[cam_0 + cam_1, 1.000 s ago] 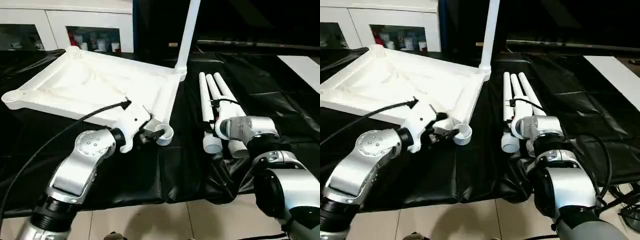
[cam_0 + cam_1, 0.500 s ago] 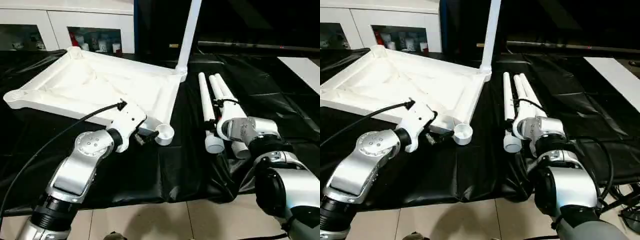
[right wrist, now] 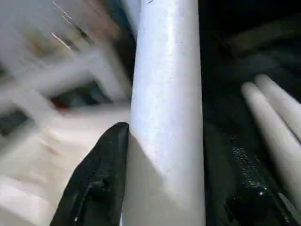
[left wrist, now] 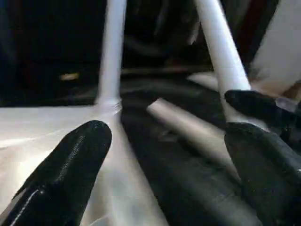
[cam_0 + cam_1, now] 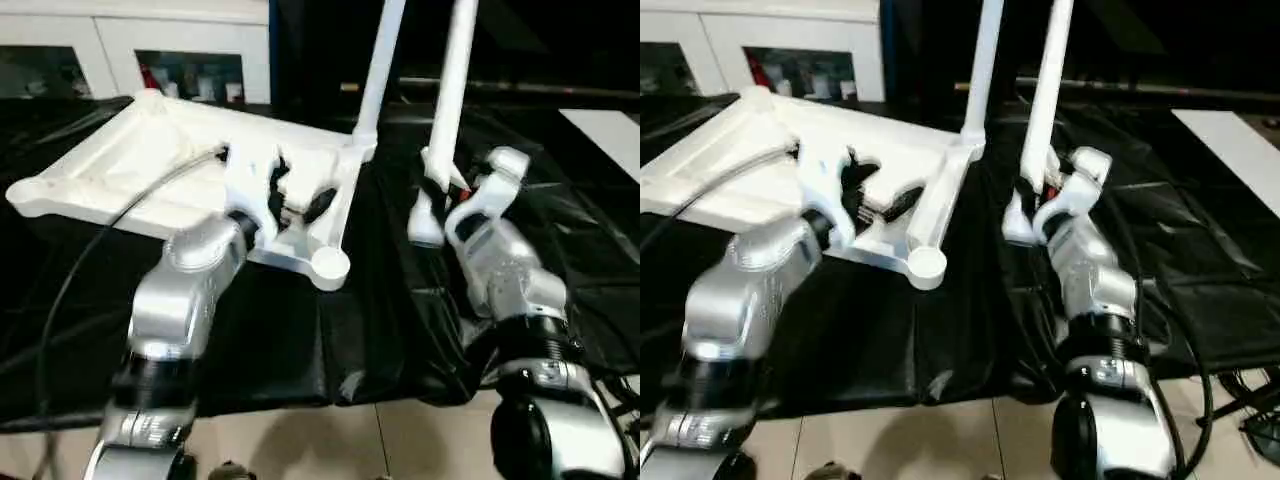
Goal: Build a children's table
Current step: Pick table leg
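Above the frame's top edge, the gripped leg (image 5: 447,110) is cut off.

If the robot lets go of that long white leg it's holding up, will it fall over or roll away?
Probably both. The leg is held nearly upright by the right gripper near its flared end, so it's tall and narrow and would likely tip. It's a smooth round tube, so once down on the black cloth it could roll. It looks stiff, not bendy.

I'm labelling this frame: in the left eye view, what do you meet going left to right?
Tabletop → left gripper → leg standing in the far corner socket → leg held upright → right gripper.
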Robot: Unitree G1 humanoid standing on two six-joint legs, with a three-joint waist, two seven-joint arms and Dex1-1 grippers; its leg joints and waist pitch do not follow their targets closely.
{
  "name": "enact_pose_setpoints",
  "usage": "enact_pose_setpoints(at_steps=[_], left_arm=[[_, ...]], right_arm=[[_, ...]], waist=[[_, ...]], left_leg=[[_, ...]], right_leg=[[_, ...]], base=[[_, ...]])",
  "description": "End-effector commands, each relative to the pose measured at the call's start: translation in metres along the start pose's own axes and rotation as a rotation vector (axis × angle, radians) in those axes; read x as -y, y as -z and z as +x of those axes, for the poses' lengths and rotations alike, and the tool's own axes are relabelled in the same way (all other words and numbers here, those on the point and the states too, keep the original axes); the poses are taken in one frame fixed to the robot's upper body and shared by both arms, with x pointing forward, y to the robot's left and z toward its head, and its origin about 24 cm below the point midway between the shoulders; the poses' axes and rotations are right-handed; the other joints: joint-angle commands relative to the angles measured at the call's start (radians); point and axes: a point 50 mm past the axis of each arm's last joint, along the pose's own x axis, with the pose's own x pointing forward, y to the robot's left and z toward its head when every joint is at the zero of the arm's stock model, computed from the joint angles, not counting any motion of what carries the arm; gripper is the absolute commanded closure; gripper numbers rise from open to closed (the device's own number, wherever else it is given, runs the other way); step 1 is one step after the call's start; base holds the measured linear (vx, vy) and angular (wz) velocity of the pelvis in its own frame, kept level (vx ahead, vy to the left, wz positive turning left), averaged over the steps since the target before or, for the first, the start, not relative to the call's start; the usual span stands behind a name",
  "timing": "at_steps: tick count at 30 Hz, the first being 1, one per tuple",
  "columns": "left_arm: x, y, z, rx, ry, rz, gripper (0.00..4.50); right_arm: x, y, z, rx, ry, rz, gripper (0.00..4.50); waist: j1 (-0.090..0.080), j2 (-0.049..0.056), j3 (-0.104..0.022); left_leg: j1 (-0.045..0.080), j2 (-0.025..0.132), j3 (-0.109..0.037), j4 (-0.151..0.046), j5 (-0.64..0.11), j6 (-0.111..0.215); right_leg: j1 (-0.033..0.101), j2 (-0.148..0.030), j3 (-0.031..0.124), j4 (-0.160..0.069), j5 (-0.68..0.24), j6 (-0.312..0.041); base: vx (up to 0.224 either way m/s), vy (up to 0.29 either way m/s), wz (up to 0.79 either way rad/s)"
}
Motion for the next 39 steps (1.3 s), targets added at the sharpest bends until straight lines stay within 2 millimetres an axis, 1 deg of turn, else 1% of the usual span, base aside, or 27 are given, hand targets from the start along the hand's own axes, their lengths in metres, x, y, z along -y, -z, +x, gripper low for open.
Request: enact_pose_setpoints(at_steps=[1, 2, 3, 4, 5, 6, 7, 8, 10, 13, 14, 15, 17, 18, 19, 20, 21, 22, 24, 25, 26, 27, 29, 32, 35, 37, 39], left_arm=[[0.007, -0.002, 0.006, -0.018, 0.075, -0.067, 0.0], [0.01, -0.004, 0.009, -0.012, 0.104, -0.092, 0.0], [0.012, -0.006, 0.011, -0.012, 0.13, -0.12, 0.0], [0.015, -0.01, 0.014, -0.011, 0.171, -0.14, 0.0], [0.015, -0.01, 0.015, -0.011, 0.177, -0.142, 0.0], [0.017, -0.014, 0.017, -0.012, 0.203, -0.17, 0.0], [0.018, -0.016, 0.019, -0.011, 0.217, -0.198, 0.0], [0.02, -0.02, 0.021, -0.004, 0.232, -0.237, 0.0], [0.021, -0.023, 0.024, 0.007, 0.249, -0.295, 0.0], [0.021, -0.026, 0.026, 0.008, 0.254, -0.342, 0.0], [0.021, -0.026, 0.026, 0.008, 0.254, -0.342, 0.0], [0.021, -0.026, 0.027, 0.003, 0.251, -0.357, 0.28], [0.019, -0.028, 0.029, 0.009, 0.241, -0.402, 0.35], [0.019, -0.029, 0.028, 0.014, 0.247, -0.414, 0.35], [0.019, -0.031, 0.028, 0.021, 0.257, -0.431, 0.41], [0.019, -0.032, 0.027, 0.021, 0.262, -0.433, 0.55], [0.019, -0.032, 0.026, 0.02, 0.264, -0.434, 0.71], [0.019, -0.032, 0.025, 0.016, 0.261, -0.434, 0.79], [0.018, -0.031, 0.025, 0.011, 0.253, -0.437, 0.79], [0.018, -0.031, 0.025, 0.009, 0.251, -0.438, 0.98], [0.018, -0.03, 0.024, 0.007, 0.246, -0.443, 0.98], [0.017, -0.03, 0.024, 0.005, 0.242, -0.447, 1.23], [0.016, -0.029, 0.023, -0.001, 0.227, -0.453, 1.25], [0.015, -0.029, 0.024, -0.001, 0.203, -0.451, 1.64], [0.014, -0.028, 0.024, -0.001, 0.186, -0.458, 1.73], [0.013, -0.029, 0.024, 0.006, 0.185, -0.466, 1.98], [0.012, -0.031, 0.025, 0.018, 0.184, -0.475, 2.1]], right_arm=[[-0.014, -0.011, -0.007, 0.054, -0.166, 0.016, 2.59], [-0.02, -0.01, -0.012, 0.04, -0.234, 0.005, 2.59], [-0.026, -0.008, -0.016, 0.024, -0.293, 0.0, 2.59], [-0.033, -0.005, -0.021, -0.005, -0.376, -0.002, 2.59], [-0.034, -0.005, -0.023, -0.01, -0.391, -0.002, 2.59], [-0.04, -0.002, -0.028, -0.044, -0.46, -0.014, 2.59], [-0.043, 0.002, -0.031, -0.072, -0.496, -0.032, 2.59], [-0.046, 0.006, -0.033, -0.105, -0.533, -0.059, 2.59], [-0.05, 0.011, -0.037, -0.141, -0.579, -0.082, 2.59], [-0.054, 0.014, -0.04, -0.158, -0.608, -0.09, 2.59], [-0.054, 0.014, -0.04, -0.158, -0.608, -0.09, 2.59], [-0.056, 0.015, -0.04, -0.165, -0.619, -0.09, 2.59], [-0.06, 0.018, -0.039, -0.18, -0.633, -0.093, 2.59], [-0.06, 0.018, -0.039, -0.183, -0.634, -0.094, 2.59], [-0.06, 0.019, -0.038, -0.189, -0.636, -0.097, 2.59], [-0.06, 0.019, -0.037, -0.191, -0.637, -0.098, 2.59], [-0.061, 0.019, -0.037, -0.192, -0.638, -0.098, 2.59], [-0.061, 0.019, -0.037, -0.192, -0.639, -0.098, 2.59], [-0.061, 0.02, -0.036, -0.193, -0.638, -0.099, 2.59], [-0.061, 0.02, -0.036, -0.193, -0.638, -0.1, 2.59], [-0.061, 0.02, -0.035, -0.195, -0.637, -0.101, 2.59], [-0.061, 0.02, -0.035, -0.195, -0.637, -0.102, 2.59], [-0.061, 0.021, -0.034, -0.197, -0.635, -0.106, 2.59], [-0.062, 0.022, -0.032, -0.201, -0.628, -0.113, 2.6], [-0.062, 0.023, -0.032, -0.203, -0.624, -0.118, 2.6], [-0.062, 0.023, -0.031, -0.203, -0.623, -0.119, 2.6], [-0.062, 0.023, -0.031, -0.203, -0.62, -0.122, 2.6]], waist=[[0.003, 0.015, -0.077], [0.005, 0.015, -0.077], [0.006, 0.019, -0.076], [0.006, 0.017, -0.075], [0.007, 0.018, -0.076], [0.006, 0.015, -0.075], [0.006, 0.019, -0.075], [0.007, 0.019, -0.074], [0.009, 0.017, -0.072], [0.01, 0.016, -0.073], [0.012, 0.017, -0.074], [0.013, 0.017, -0.074], [0.014, 0.017, -0.074], [0.015, 0.008, -0.074], [0.016, 0.01, -0.075], [0.016, 0.012, -0.075], [0.017, 0.012, -0.074], [0.018, 0.004, -0.074], [0.018, 0.007, -0.073], [0.018, 0.008, -0.072], [0.018, 0.004, -0.072], [0.019, 0.004, -0.072], [0.018, 0.002, -0.072], [0.019, 0.004, -0.072], [0.018, 0.006, -0.072], [0.019, 0.006, -0.072], [0.019, 0.005, -0.072]], left_leg=[[0.013, 0.011, 0.002, -0.06, -0.147, 0.031], [0.011, 0.013, 0.0, -0.06, -0.143, 0.036], [0.01, 0.011, 0.0, -0.061, -0.14, 0.035], [0.01, 0.011, 0.001, -0.061, -0.147, 0.035], [0.011, 0.01, 0.0, -0.061, -0.153, 0.032], [0.007, 0.01, -0.002, -0.063, -0.155, 0.03], [0.009, 0.01, -0.001, -0.062, -0.159, 0.027], [0.01, 0.01, -0.001, -0.061, -0.166, 0.023], [0.007, 0.01, -0.001, -0.061, -0.171, 0.02], [0.008, 0.01, -0.001, -0.06, -0.164, 0.021], [0.008, 0.012, -0.002, -0.06, -0.159, 0.024], [0.008, 0.011, -0.002, -0.06, -0.153, 0.025], [0.007, 0.01, -0.002, -0.059, -0.148, 0.026], [0.006, 0.01, -0.002, -0.06, -0.145, 0.028], [0.006, 0.01, -0.002, -0.059, -0.141, 0.027], [0.007, 0.011, -0.002, -0.059, -0.138, 0.028], [0.006, 0.011, -0.002, -0.06, -0.137, 0.029], [0.006, 0.011, -0.002, -0.06, -0.133, 0.031], [0.006, 0.011, -0.001, -0.06, -0.139, 0.032], [0.006, 0.012, -0.001, -0.06, -0.142, 0.032], [0.006, 0.012, -0.001, -0.061, -0.143, 0.031], [0.005, 0.011, -0.001, -0.061, -0.142, 0.031], [0.005, 0.012, -0.001, -0.061, -0.14, 0.028], [0.005, 0.011, -0.001, -0.061, -0.135, 0.027], [0.005, 0.012, -0.002, -0.062, -0.135, 0.025], [0.005, 0.012, -0.002, -0.062, -0.139, 0.024], [0.005, 0.011, -0.001, -0.062, -0.141, 0.023]], right_leg=[[0.06, -0.048, 0.041, -0.066, -0.032, -0.19], [0.062, -0.05, 0.041, -0.067, -0.031, -0.191], [0.062, -0.049, 0.04, -0.069, -0.036, -0.195], [0.063, -0.048, 0.039, -0.073, -0.046, -0.195], [0.065, -0.048, 0.039, -0.075, -0.057, -0.194], [0.067, -0.05, 0.039, -0.076, -0.072, -0.193], [0.065, -0.05, 0.039, -0.076, -0.081, -0.193], [0.065, -0.051, 0.039, -0.079, -0.099, -0.192], [0.065, -0.053, 0.039, -0.083, -0.126, -0.193], [0.063, -0.052, 0.04, -0.083, -0.126, -0.193], [0.063, -0.053, 0.04, -0.082, -0.117, -0.194], [0.063, -0.052, 0.039, -0.081, -0.112, -0.195], [0.064, -0.052, 0.039, -0.081, -0.106, -0.195], [0.065, -0.053, 0.039, -0.081, -0.109, -0.193], [0.066, -0.054, 0.039, -0.079, -0.108, -0.194], [0.064, -0.055, 0.039, -0.08, -0.105, -0.197], [0.064, -0.054, 0.039, -0.08, -0.104, -0.195], [0.066, -0.055, 0.039, -0.079, -0.109, -0.193], [0.063, -0.055, 0.04, -0.082, -0.124, -0.187], [0.062, -0.055, 0.039, -0.083, -0.131, -0.185], [0.063, -0.056, 0.039, -0.083, -0.144, -0.179], [0.063, -0.056, 0.039, -0.084, -0.148, -0.176], [0.063, -0.056, 0.039, -0.084, -0.154, -0.168], [0.062, -0.056, 0.04, -0.084, -0.15, -0.165], [0.062, -0.056, 0.039, -0.083, -0.145, -0.165], [0.061, -0.056, 0.04, -0.084, -0.143, -0.166], [0.062, -0.056, 0.039, -0.085, -0.146, -0.166]], base=[[0.0, 0.0, 0.0], [0.0, 0.0, 0.0], [0.0, 0.0, 0.0], [0.0, 0.0, 0.0], [0.0, 0.0, 0.0], [0.0, 0.0, 0.0], [0.0, 0.0, 0.0], [0.0, 0.0, 0.0], [0.0, 0.0, 0.0], [0.0, 0.0, 0.0], [0.0, 0.0, 0.0], [0.0, 0.0, 0.0], [0.0, 0.0, 0.0], [0.0, 0.0, 0.0], [0.0, 0.0, 0.0], [0.0, 0.0, 0.0], [0.0, 0.0, 0.0], [0.0, 0.0, 0.0], [0.0, 0.0, 0.0], [0.0, 0.0, 0.0], [0.0, 0.0, 0.0], [0.0, 0.0, 0.0], [0.0, 0.0, 0.0], [0.0, 0.0, 0.0], [0.0, 0.0, 0.0], [0.0, 0.0, 0.0], [0.0, 0.0, 0.0]])
